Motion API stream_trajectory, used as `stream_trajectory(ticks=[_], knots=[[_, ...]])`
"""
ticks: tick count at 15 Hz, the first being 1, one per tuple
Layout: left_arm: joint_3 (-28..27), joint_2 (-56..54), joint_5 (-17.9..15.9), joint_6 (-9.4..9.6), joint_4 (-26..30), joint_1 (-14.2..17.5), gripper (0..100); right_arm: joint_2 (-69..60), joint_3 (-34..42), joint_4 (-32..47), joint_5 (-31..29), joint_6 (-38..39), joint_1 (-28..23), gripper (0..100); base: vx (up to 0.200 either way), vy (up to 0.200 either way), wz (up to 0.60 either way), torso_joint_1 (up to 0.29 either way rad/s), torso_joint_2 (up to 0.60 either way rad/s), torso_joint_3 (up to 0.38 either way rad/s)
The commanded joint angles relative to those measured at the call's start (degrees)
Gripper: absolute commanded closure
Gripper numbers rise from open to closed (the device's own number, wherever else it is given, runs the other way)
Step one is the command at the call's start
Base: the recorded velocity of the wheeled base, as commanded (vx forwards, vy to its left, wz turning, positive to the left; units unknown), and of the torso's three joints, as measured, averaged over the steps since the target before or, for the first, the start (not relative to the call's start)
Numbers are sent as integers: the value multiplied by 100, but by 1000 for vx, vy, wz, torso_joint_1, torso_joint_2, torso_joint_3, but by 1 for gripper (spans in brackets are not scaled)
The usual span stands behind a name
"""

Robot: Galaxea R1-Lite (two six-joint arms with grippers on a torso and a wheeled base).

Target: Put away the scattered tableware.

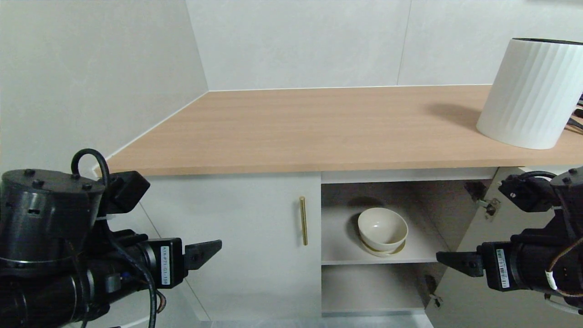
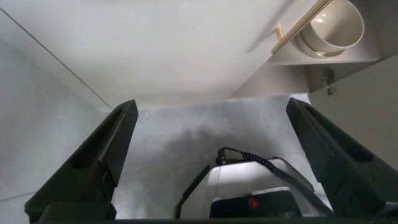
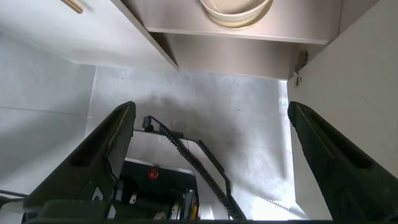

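Bowl [image 1: 382, 227] on dish [image 1: 385, 252], cabinet shelf [image 1: 339, 248]

Wooden counter, white walls, pale cabinet fronts

A bare light-wood countertop [image 1: 319, 127] runs into the corner of plain white wall panels [image 1: 296, 41]. At its right end stands a tall white ribbed cylinder [image 1: 530, 91] (dark-rimmed at the top, slightly narrower toward its base), with dark cables [image 1: 576, 119] just behind it at the edge. Below the counter, the left cabinet door [image 1: 237, 237] is closed and carries a slim vertical brass handle [image 1: 303, 221]. The right door [image 1: 464, 300] is swung open, a metal hinge [image 1: 488, 207] showing on it. The floor [image 2: 186, 143] is pale grey.
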Motion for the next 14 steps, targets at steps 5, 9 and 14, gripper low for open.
stream_trajectory(ticks=[5, 9, 14], knots=[[11, 94, 10, -6, 4, -10, 0, 41, 15, 98, 16, -14, 27, 0, -200, 0, 0, 5, 3, 3], [19, 111, 10, -6, 4, -19, 0, 41, 41, 98, 16, -23, 27, 0, -200, 0, 0, 2, 2, 7], [46, 164, 10, 3, 4, -19, 0, 50, 111, 98, 16, -129, 27, 0, -200, 0, 0, 2, 4, 4]])
